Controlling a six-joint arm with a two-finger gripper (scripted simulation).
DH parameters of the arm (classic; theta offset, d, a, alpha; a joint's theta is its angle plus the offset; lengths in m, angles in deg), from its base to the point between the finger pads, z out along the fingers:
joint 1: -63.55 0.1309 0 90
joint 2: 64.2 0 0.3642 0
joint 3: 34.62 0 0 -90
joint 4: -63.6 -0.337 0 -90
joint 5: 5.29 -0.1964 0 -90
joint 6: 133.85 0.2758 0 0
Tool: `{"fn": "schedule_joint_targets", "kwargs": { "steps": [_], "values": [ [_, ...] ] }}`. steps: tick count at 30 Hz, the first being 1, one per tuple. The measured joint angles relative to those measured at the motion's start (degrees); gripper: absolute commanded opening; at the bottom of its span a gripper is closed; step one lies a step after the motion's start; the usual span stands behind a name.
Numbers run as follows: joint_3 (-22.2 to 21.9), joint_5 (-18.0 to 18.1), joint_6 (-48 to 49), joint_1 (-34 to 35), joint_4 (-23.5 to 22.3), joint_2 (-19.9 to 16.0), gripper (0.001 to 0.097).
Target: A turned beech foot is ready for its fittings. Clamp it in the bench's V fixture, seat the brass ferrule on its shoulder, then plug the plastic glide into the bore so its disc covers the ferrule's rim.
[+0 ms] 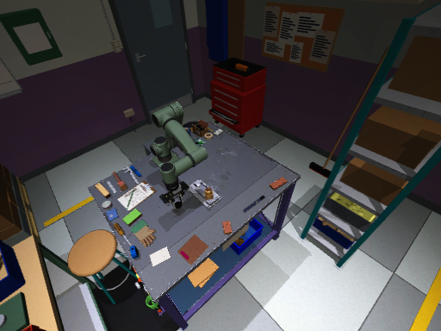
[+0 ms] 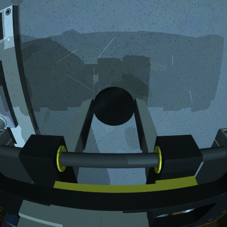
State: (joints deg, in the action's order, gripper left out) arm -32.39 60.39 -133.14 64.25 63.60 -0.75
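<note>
The beech foot stands upright in the V fixture near the middle of the bench, with a brass-coloured band around it. The black plastic glide shows as a dark round disc on the grey bench top, just left of the fixture. In the side camera it is the small dark piece under the arm's wrist. The fixture's plate edge runs down the left of the wrist camera's picture. My gripper is low over the bench and closed on the plastic glide.
The fixture plate lies just beside my fingers. A clipboard, a green block and a glove lie to the left and front. Small blocks sit toward the bench's right edge. A stool stands at the front corner.
</note>
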Motion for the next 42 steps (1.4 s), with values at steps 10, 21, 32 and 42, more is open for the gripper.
{"fn": "schedule_joint_targets", "kwargs": {
  "steps": [10,21,32,42],
  "values": [
    [0.01,0.02,0.00,0.00,-0.01,0.00,0.0015],
    [0.92,1.58,0.00,0.00,-0.01,0.64,0.0015],
    [2.51,4.08,0.00,0.00,0.00,1.60,0.0015],
    [2.82,4.61,0.00,0.00,-0.01,1.76,0.0015]
  ]
}}
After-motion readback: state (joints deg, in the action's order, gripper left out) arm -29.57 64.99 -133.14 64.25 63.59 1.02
